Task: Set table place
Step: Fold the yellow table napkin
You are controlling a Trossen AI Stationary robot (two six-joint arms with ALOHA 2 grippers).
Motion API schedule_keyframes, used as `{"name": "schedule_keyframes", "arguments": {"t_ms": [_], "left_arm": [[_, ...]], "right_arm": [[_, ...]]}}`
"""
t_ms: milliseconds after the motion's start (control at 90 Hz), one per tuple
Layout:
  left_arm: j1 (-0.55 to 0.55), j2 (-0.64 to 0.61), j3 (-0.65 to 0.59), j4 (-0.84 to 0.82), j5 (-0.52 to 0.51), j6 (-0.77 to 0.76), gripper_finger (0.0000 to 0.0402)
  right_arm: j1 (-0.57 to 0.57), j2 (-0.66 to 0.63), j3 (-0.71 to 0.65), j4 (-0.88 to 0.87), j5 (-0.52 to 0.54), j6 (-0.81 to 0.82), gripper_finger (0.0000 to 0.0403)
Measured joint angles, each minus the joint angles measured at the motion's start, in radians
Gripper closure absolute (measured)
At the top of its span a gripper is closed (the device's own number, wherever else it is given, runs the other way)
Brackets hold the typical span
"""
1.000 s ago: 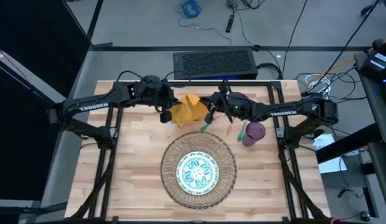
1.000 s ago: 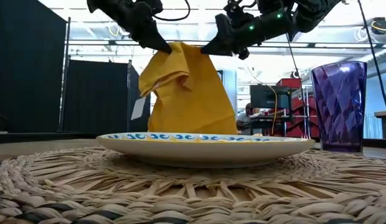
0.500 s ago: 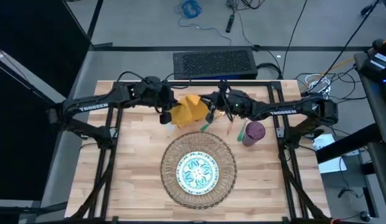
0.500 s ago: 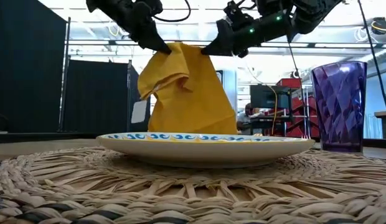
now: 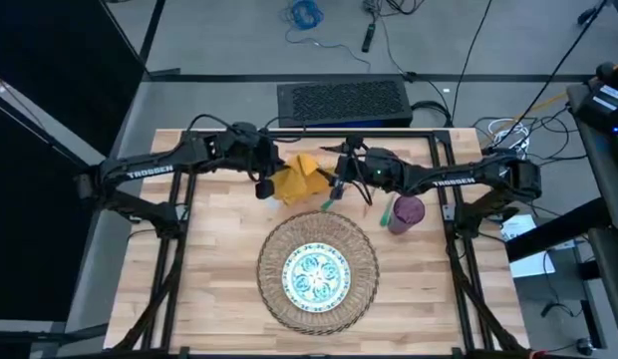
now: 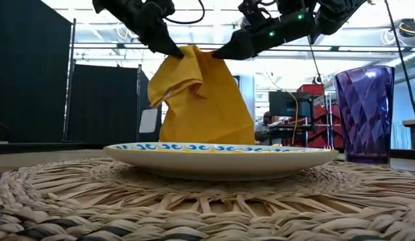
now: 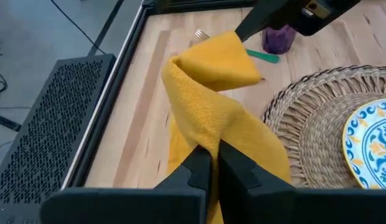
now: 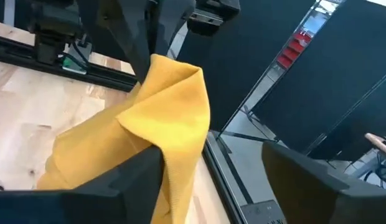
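Partway: plate (image 5: 315, 276) sat on mat (image 5: 271, 249), mid-worktop (image 5: 209, 269). Napkin (image 5: 302, 178) hung behind mat, left claw (image 5: 267, 182) clamping one corner; right claw (image 5: 338, 182) open. Cup (image 5: 406, 213), cutlery (image 5: 386, 213) unplaced.

Yellow napkin (image 8: 155, 118) draped up in a peak over the wood table (image 8: 31, 118). Other arm's gripper (image 8: 146, 43) pinches the peak, at 12 o'clock from the cloth. Black curtains behind.

Mustard napkin (image 5: 301, 176) lifted, draped — behind straw mat (image 5: 318, 272), patterned plate (image 5: 316, 276), purple cup (image 5: 406, 212).
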Motion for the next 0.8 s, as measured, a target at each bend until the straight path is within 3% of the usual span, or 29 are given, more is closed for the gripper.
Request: {"name": "schedule_keyframes", "arguments": {"t_ms": [222, 478, 800], "left_arm": [[-0.002, 0.000, -0.001, 0.008, 0.000, -0.001, 0.0401], [-0.017, 0.000, -0.001, 0.032, 0.026, -0.023, 0.0402], [-0.017, 0.000, -0.001, 0.012, 0.026, -0.018, 0.0402]], "right_arm": [[0.023, 0.048, 0.001, 0.057, 0.006, 0.003, 0.0140], [0.044, 0.117, 0.001, 0.112, 0.154, -0.049, 0.0141], [0.042, 0.109, 0.001, 0.163, 0.159, -0.072, 0.0141]]}}
